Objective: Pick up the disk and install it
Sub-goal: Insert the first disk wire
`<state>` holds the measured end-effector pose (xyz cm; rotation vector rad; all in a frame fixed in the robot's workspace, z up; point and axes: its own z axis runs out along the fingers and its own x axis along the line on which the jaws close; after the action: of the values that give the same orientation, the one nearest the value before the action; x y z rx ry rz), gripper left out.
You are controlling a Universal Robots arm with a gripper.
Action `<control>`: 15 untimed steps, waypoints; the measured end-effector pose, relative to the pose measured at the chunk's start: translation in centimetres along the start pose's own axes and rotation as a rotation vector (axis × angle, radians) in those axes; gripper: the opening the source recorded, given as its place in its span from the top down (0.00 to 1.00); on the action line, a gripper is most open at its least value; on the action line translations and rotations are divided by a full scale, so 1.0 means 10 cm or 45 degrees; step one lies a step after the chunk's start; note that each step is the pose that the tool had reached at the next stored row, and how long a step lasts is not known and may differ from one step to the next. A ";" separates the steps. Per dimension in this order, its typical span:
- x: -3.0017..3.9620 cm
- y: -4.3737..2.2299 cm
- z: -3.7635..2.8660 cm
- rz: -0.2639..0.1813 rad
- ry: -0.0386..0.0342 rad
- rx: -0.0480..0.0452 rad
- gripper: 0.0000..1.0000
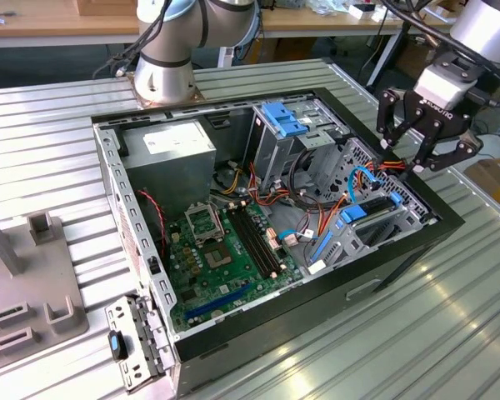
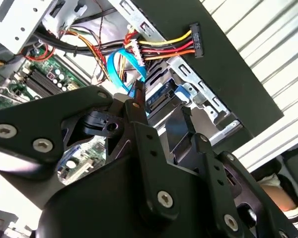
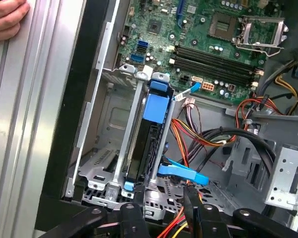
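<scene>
Ribbed metal table [image 1: 417, 333] carries the open computer case [image 1: 317, 310]; my tool [image 1: 407, 155] hangs open, empty, above the case's rim, off to the side of the disk [image 3: 140, 146], which stands edge-on in its bay, label hidden.

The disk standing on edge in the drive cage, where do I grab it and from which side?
Grip the disk by its exposed narrow edge, at the blue bracket, pinching across its thickness. Come in from the open side of the case: it stands on edge between metal cage walls, so its broad faces look unreachable.
</scene>
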<state>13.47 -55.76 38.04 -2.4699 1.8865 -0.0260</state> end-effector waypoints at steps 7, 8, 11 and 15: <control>0.059 -0.223 0.014 -0.083 -0.0030 -0.001 0.56; 0.066 -0.248 0.020 -0.105 -0.0040 -0.001 0.56; 0.086 -0.320 0.039 -0.215 -0.0079 -0.002 0.56; 0.102 -0.378 0.058 -0.318 -0.0117 -0.002 0.56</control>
<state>17.40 -55.75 37.59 -2.6840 1.5635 -0.0193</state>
